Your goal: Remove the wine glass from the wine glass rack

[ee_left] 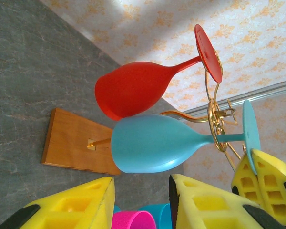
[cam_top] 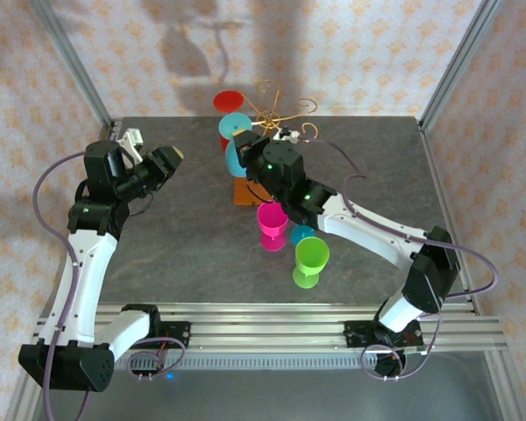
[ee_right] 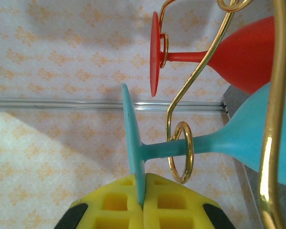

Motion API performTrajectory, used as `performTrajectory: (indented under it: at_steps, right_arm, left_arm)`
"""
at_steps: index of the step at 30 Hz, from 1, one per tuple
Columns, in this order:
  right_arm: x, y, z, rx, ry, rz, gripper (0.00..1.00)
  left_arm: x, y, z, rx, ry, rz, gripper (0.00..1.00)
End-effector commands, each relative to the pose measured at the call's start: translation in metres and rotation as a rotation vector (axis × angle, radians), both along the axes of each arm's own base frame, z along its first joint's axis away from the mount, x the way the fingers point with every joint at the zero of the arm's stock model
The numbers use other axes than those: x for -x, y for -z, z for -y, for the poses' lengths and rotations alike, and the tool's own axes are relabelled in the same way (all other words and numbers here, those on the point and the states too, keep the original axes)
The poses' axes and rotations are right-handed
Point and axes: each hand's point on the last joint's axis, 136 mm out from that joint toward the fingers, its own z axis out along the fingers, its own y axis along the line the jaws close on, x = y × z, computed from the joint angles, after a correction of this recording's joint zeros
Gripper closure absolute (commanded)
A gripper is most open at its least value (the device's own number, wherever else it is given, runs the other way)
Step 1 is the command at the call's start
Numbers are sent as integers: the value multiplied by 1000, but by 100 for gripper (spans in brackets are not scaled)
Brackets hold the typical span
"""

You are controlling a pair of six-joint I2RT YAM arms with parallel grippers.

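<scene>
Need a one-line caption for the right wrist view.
Yellow jaws pinch the foot of the blue wine glass, its stem through a loop of the gold rack; red wine glass hangs beyond.

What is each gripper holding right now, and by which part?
The right gripper pinches the blue wine glass by the rim of its foot; the left gripper is open and holds nothing.

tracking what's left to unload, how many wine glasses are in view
5. On the rack hang the red glass and the light blue glass. On the table near it are the pink glass, the small blue glass and the green glass. The right arm may hide more.
</scene>
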Motion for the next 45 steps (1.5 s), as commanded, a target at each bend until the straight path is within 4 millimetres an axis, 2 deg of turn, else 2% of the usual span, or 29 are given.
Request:
performTrajectory:
  at_steps: [1, 19, 30, 45]
  right_arm:
    - [0, -13, 6, -74, -4, 1, 100]
    - [-4, -9, -17, -21, -73, -24, 100]
    - [-8, -9, -22, -17, -75, -23, 100]
    - [-13, -18, -19, -41, -46, -16, 100]
  left_arm:
    - [6, -10, -1, -7, 11, 45, 65]
    - [7, -9, -2, -9, 5, 45, 65]
    - [7, -9, -3, -8, 6, 47, 65]
    - [7, -12, -2, -3, 8, 54, 65]
